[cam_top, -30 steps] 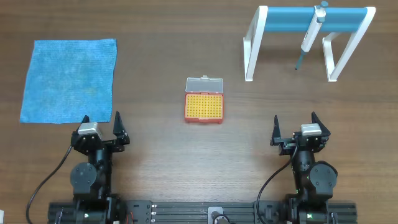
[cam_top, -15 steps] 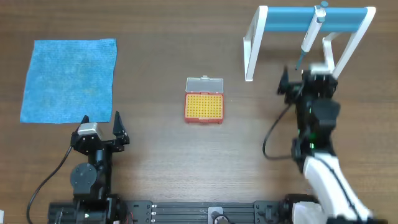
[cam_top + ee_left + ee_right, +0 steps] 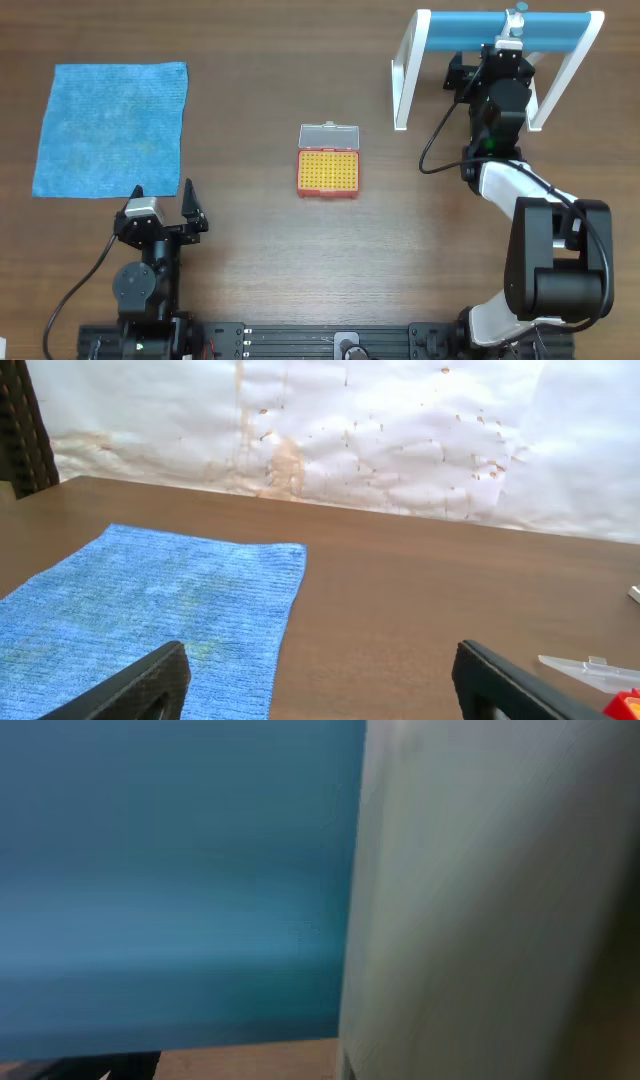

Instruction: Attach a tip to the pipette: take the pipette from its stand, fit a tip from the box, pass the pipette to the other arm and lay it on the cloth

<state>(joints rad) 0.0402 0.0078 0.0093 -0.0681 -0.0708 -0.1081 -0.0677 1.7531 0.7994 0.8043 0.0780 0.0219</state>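
As it seems, one pipette, one box, one cloth

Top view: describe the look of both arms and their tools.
Both arms are mostly black with rounded joints. The left tool and right tool have black pointed fingers and a pale wrist block. The right arm shows a white link; a thin black cable trails beside each.
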